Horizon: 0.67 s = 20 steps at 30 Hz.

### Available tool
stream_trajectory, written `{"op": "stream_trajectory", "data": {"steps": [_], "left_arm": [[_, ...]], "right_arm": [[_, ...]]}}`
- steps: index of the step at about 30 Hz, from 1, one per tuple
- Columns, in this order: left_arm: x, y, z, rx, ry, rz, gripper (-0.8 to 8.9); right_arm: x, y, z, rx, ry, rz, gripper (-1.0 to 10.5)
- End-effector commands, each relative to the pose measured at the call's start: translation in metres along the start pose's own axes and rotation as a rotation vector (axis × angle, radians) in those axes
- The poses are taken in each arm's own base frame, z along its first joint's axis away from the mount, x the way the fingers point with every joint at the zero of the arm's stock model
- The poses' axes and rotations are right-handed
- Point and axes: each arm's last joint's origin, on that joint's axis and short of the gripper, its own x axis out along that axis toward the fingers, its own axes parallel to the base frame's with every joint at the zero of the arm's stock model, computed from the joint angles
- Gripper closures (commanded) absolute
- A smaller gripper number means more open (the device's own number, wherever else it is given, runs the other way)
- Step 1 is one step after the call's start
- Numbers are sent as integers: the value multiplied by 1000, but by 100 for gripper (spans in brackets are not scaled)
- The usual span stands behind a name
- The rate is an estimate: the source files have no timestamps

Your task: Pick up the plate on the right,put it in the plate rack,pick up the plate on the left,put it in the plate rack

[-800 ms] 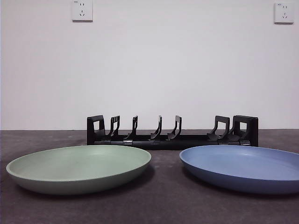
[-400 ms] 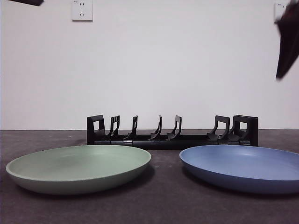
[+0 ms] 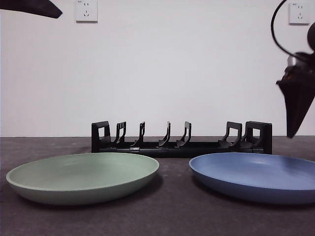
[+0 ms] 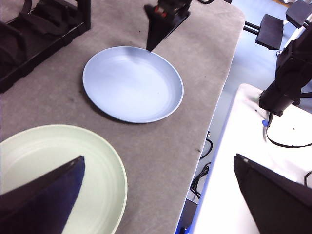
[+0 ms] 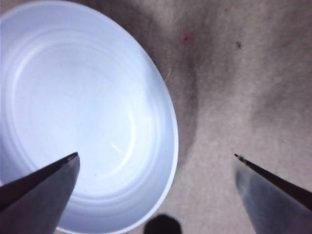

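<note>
- Right gripper (image 5: 156, 158): jaws spread wide, poised above the blue plate's (image 3: 256, 177) outer rim, apparently to straddle its edge.
- Blue plate: flat on the counter (image 3: 172, 211), just before the plate rack (image 3: 181, 140), whose prongs hold nothing.
- Left gripper (image 4: 158, 178): jaws apart, waiting high near the green plate (image 3: 82, 176).

The dark grey tabletop (image 3: 172, 216) carries a green plate (image 3: 82, 177) and a blue plate (image 3: 256, 176), with the black plate rack (image 3: 181, 140) behind them.

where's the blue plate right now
In the front view the blue plate lies flat on the table at the right, beside the green plate and before the plate rack, with the right pincer above it.
</note>
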Motion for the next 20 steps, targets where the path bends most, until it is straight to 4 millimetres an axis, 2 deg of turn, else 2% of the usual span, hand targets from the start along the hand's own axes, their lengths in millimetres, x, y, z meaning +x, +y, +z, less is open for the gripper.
{"op": "stream_trajectory", "data": {"steps": [1,3,6,10,14,15,20], "left_arm": [[2,0,3,34,-14,-5,61],[3,1,3,37,-16,-6,61],[3,1,3,36,-15,-6,61],[3,1,3,36,-15,-6,61],[3,1,3,37,-16,-6,61],[3,1,3,37,-16,-6,61],[3,1,3,37,-14,-7,61]], "right_arm": [[12,1,4,-6,26,0,354],[20,3,6,-15,49,-4,377],[31,4,8,-29,72,-27,472],[37,3,10,-29,88,-31,516],[38,3,10,-34,86,-35,858],[38,3,10,-39,84,-34,902],[39,2,13,-48,62,-35,922]]}}
